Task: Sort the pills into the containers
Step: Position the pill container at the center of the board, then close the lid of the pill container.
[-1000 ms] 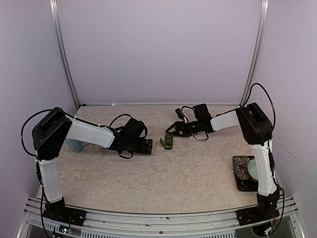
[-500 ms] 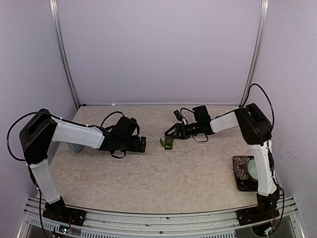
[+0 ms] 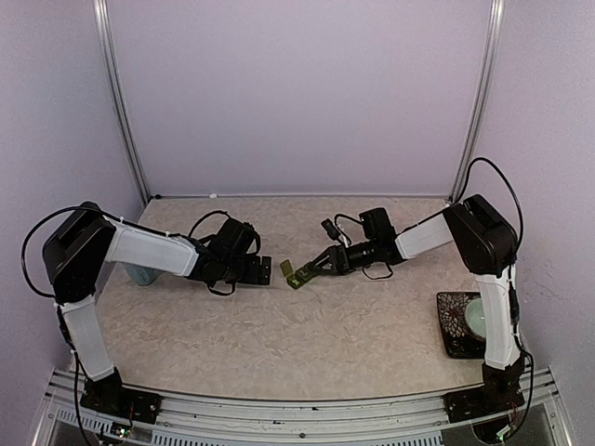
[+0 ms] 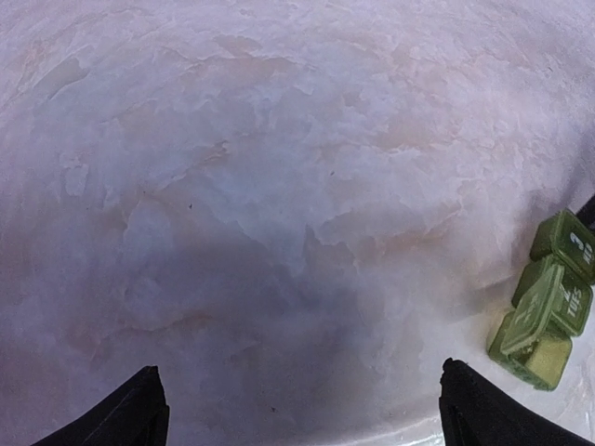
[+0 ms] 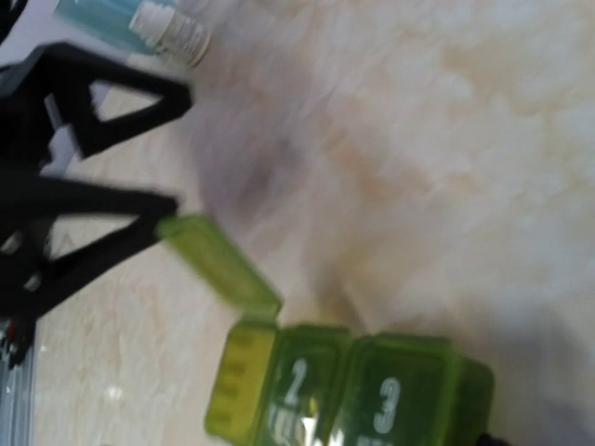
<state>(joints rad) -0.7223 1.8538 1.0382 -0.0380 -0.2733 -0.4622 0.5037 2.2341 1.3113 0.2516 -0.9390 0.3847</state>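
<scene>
My right gripper (image 3: pixel 314 268) has swung down to the green pill-box strip (image 3: pixel 297 276), now shifted leftward with one end lid up; it lies between my grippers, long axis roughly along that line, right arm nearer, left gripper (image 3: pixel 265 271) spread wide, right jaws' spread I cannot tell.

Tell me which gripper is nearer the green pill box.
Right. The right gripper has its fingertips right up at the pill box, on its right side; the left gripper, open, stands a short gap off its left side.
</scene>
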